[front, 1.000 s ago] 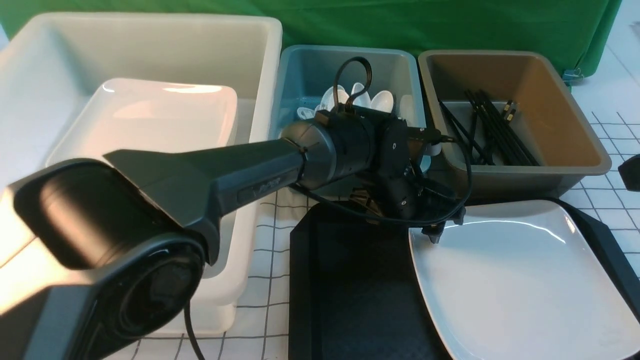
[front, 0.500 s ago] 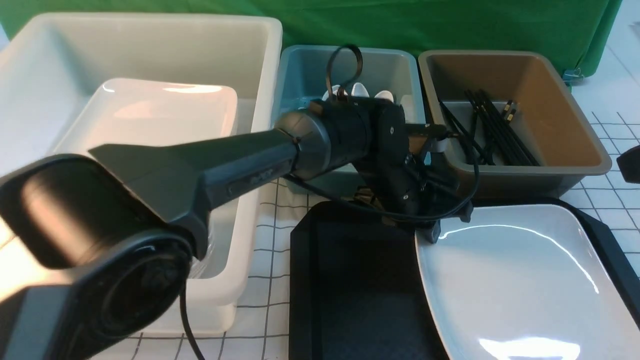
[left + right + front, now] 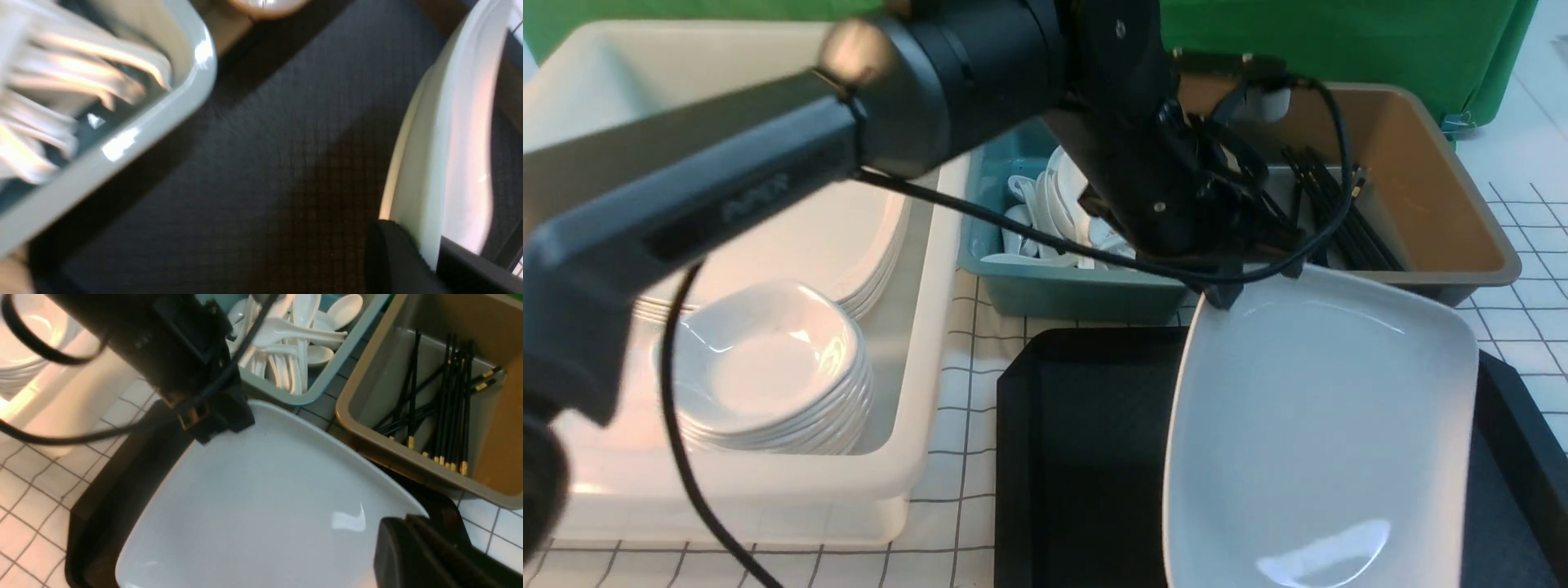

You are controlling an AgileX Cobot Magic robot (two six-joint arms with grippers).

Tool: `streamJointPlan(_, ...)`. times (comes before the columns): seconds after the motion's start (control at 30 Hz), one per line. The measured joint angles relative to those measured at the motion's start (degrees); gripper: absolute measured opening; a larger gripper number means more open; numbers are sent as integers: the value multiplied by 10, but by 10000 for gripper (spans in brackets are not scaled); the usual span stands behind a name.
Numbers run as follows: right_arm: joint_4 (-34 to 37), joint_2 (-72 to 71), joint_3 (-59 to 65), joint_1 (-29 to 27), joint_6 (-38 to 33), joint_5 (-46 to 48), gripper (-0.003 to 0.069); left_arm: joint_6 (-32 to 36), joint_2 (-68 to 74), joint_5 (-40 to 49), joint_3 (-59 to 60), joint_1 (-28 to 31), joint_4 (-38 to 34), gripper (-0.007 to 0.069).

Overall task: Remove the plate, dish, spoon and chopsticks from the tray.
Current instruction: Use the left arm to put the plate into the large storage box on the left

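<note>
White and glossy, the large plate (image 3: 1323,425) hangs tilted over the black tray (image 3: 1094,457), its far corner pinched between the jaws of the left gripper (image 3: 1221,286); the left arm (image 3: 980,90) reaches in from the left side of the front view and crosses above the white tub and the teal tub; the right gripper (image 3: 412,543), seen in its own wrist view, has its jaws clenched, and the plate shows close by it in that view; the tray lies on a white cloth (image 3: 956,490) printed with a dark grid; to the tray's left stands the white tub (image 3: 915,392), holding a stack of large plates (image 3: 792,237) and, nearer the camera, a stack of small dishes (image 3: 768,367); beyond the tray is the teal tub (image 3: 1078,294), filled with a jumble of white spoons (image 3: 302,335); just to the right of that is the brown tub (image 3: 1462,220), where black chopsticks (image 3: 1347,212) with gold bands lie in a loose, crossing pile; a green cloth (image 3: 1339,37) runs behind the tubs; a black cable (image 3: 1005,216) loops along the left arm.
</note>
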Motion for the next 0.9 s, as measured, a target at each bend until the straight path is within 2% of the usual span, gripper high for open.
streamJointPlan(0.53, 73, -2, -2, 0, -3, 8, 9, -5, -130, 18, 1, 17, 65, 24)
streamJointPlan(0.7, 152, -2, -5, 0, -55, -1, 9, -14, -169, 24, -1, 78, 55, 24)
streamJointPlan(0.8, 197, 1, -10, 0, -79, -23, 7, -14, -199, 24, -1, 166, 14, 24)
streamJointPlan(0.9, 205, 12, -27, 1, -86, -24, 7, -5, -219, 25, -2, 244, -22, 24)
